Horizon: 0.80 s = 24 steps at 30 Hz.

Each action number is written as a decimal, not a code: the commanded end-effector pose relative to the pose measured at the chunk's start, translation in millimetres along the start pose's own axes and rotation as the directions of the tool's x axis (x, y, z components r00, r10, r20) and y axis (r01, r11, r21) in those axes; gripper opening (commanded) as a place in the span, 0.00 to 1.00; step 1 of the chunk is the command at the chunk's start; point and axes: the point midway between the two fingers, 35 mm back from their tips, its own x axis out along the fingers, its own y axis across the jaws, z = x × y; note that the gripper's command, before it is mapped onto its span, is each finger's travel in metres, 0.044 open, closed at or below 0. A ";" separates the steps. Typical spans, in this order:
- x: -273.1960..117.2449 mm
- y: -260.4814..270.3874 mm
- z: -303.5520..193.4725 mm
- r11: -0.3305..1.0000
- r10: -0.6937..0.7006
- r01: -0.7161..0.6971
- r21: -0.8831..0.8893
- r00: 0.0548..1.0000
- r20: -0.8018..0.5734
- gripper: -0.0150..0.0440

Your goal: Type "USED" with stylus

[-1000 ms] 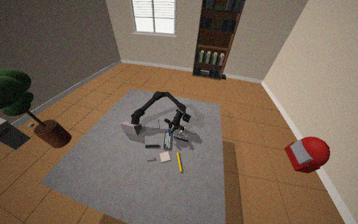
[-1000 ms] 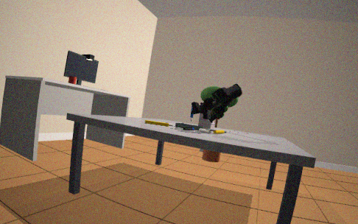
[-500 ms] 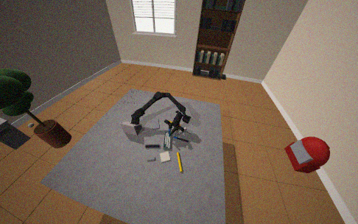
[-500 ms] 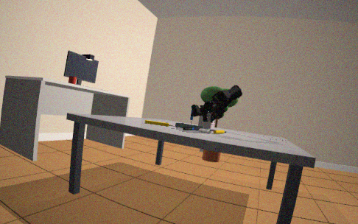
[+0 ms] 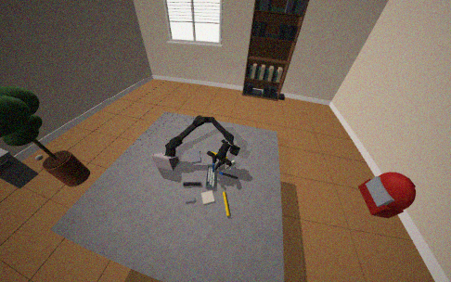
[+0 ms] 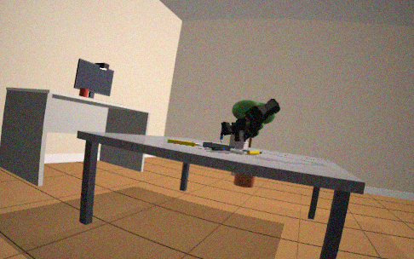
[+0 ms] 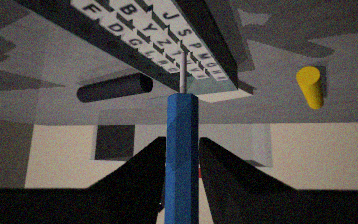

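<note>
The stylus has a blue body and a thin metal tip. My gripper is shut on its blue body, and the tip points away from the fingers toward the keyboard. The keyboard is dark green-grey with rows of white letter keys, seen at a steep slant in the wrist view. There the tip overlaps the keys near T and U. Whether it touches a key cannot be told. The tip hides part of that key, and the far letters are blurred.
A black cylinder lies beside the keyboard. A yellow stick and a pale square pad lie past its end. A dark pen-like thing lies on its other side.
</note>
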 end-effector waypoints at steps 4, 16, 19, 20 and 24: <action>2.5 0.6 3.6 1.000 0.003 -0.003 0.004 1.000 0.004 0.39; 4.6 0.6 7.3 1.000 0.003 -0.003 0.004 1.000 0.004 0.39; 5.1 0.6 8.2 1.000 0.003 -0.003 0.004 1.000 0.004 0.39; 5.1 0.6 8.2 1.000 0.003 -0.003 0.004 1.000 0.004 0.39; 5.3 0.6 8.6 1.000 0.003 -0.003 0.004 1.000 0.004 0.39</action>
